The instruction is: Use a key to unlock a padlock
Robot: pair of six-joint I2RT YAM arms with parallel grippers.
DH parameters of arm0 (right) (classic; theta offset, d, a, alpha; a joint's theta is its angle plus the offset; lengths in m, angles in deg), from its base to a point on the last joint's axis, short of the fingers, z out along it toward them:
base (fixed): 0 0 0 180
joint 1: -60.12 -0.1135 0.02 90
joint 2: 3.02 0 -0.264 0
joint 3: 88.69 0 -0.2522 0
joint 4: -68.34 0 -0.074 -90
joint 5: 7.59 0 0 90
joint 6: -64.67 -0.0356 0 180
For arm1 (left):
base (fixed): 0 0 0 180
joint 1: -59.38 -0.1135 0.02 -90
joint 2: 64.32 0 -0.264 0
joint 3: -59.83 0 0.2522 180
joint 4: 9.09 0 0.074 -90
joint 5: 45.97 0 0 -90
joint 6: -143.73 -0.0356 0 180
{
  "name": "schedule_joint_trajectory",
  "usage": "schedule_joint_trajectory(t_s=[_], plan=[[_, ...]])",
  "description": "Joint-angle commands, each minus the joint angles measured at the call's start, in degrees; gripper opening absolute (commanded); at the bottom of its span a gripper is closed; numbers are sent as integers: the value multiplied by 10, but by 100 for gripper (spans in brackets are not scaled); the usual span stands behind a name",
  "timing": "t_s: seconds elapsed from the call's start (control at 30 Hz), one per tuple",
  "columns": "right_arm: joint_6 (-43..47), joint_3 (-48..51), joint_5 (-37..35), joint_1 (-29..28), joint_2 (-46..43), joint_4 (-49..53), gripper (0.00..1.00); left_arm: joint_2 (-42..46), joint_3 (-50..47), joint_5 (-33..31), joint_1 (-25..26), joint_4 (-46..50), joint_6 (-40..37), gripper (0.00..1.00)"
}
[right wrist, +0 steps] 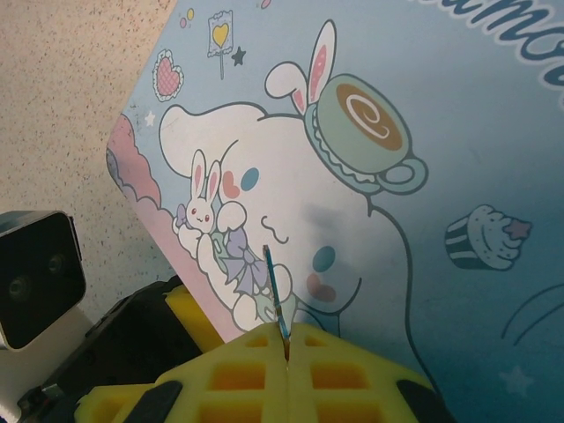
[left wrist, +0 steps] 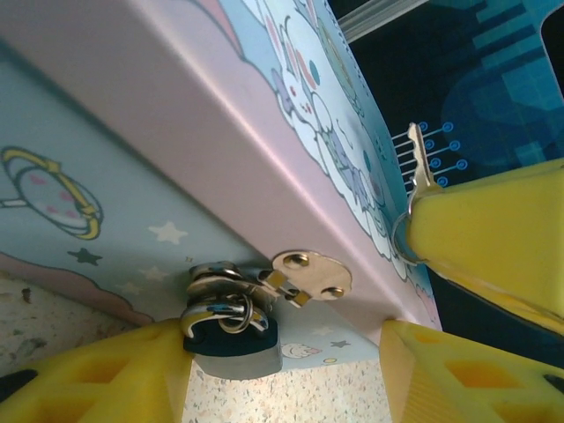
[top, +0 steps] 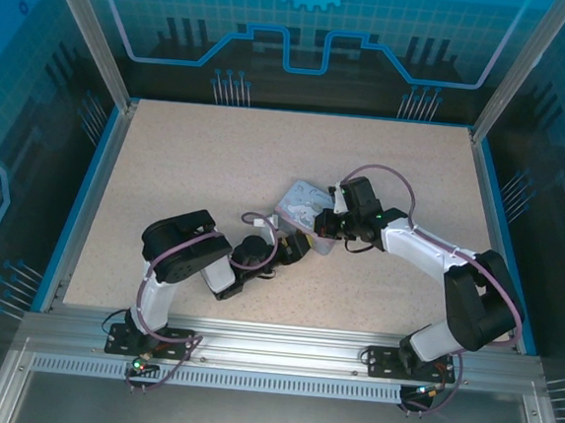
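The padlock [left wrist: 233, 339], with its small dark blue body and metal shackle, hangs from the hasp [left wrist: 310, 275] on the front of the pale blue cartoon tin [left wrist: 220, 132]. My left gripper [left wrist: 284, 352] is open and low on the table. Its yellow fingers [left wrist: 88, 379] stand either side of the padlock, and the left one touches the lock's body. My right gripper [right wrist: 288, 339] is shut on the key [right wrist: 276, 286], whose thin blade sticks out over the tin's lid [right wrist: 423, 132]. In the left wrist view the key [left wrist: 421, 163] is up and right of the padlock, apart from it.
The tin [top: 301, 201] lies mid-table between my left gripper [top: 297, 245] and my right gripper [top: 331, 226], which are close together. The speckled tabletop [top: 218, 156] is bounded by blue rails and metal posts. The left wrist camera [right wrist: 35, 273] sits just left of the right fingers.
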Motion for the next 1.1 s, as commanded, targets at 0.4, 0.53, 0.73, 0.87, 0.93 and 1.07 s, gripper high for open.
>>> schedule_joint_trajectory(t_s=[0.4,0.53,0.73,0.87,0.93,1.07], plan=[[-9,20,-11,-7,16,63,0,28,47,13,28,8,44,57],[-10,20,-10,-7,16,63,0,20,47,2,29,7,52,55],[-14,22,-13,-7,16,63,0,18,41,-40,29,8,42,56],[-16,22,-16,-7,16,65,0,23,42,-55,30,8,60,60],[-16,22,-17,-7,15,67,0,32,35,-70,31,8,65,61],[-18,22,-19,-6,16,70,0,46,29,-77,28,8,77,60]])
